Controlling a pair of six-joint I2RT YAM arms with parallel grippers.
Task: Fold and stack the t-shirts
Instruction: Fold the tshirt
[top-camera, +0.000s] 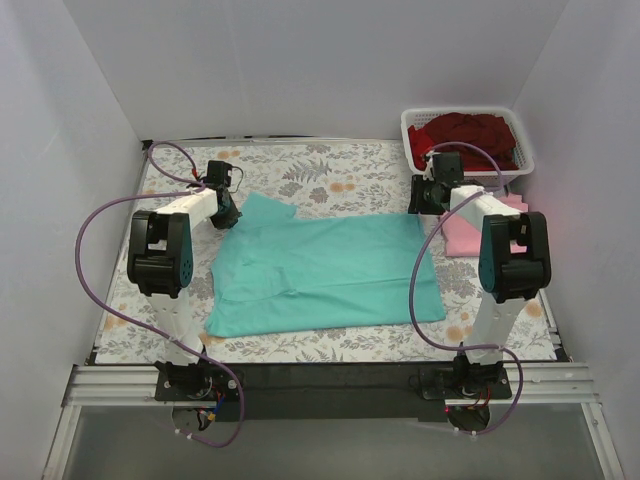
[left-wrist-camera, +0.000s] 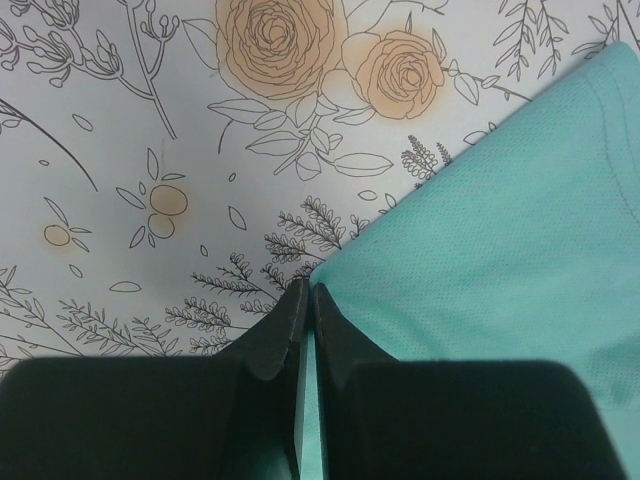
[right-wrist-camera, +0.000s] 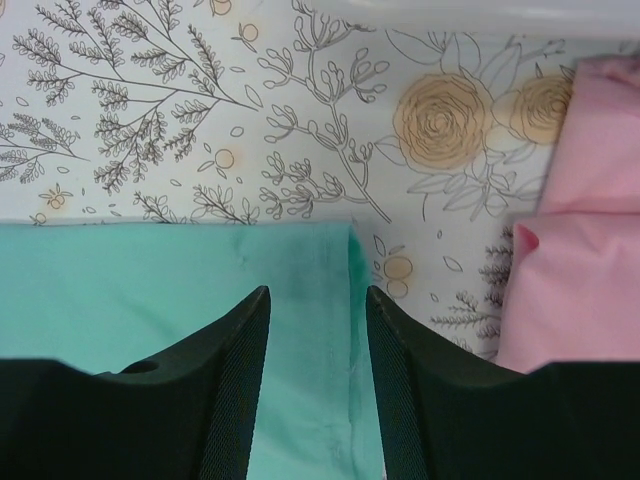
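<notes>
A teal-green t-shirt (top-camera: 330, 270) lies spread flat across the middle of the floral table. My left gripper (top-camera: 232, 215) is at its far left sleeve corner. In the left wrist view the fingers (left-wrist-camera: 305, 290) are pressed together with the teal fabric (left-wrist-camera: 500, 230) between them. My right gripper (top-camera: 418, 197) is open over the shirt's far right corner, the jaws straddling the hem (right-wrist-camera: 318, 295) of the teal cloth (right-wrist-camera: 150, 290). A folded light pink t-shirt (top-camera: 465, 235) lies right of it, also in the right wrist view (right-wrist-camera: 580, 290). Dark red t-shirts (top-camera: 470, 135) fill the basket.
A white lattice basket (top-camera: 520, 150) stands at the far right corner; its rim shows at the top of the right wrist view (right-wrist-camera: 480, 15). White walls enclose the table on three sides. Purple cables loop beside both arms.
</notes>
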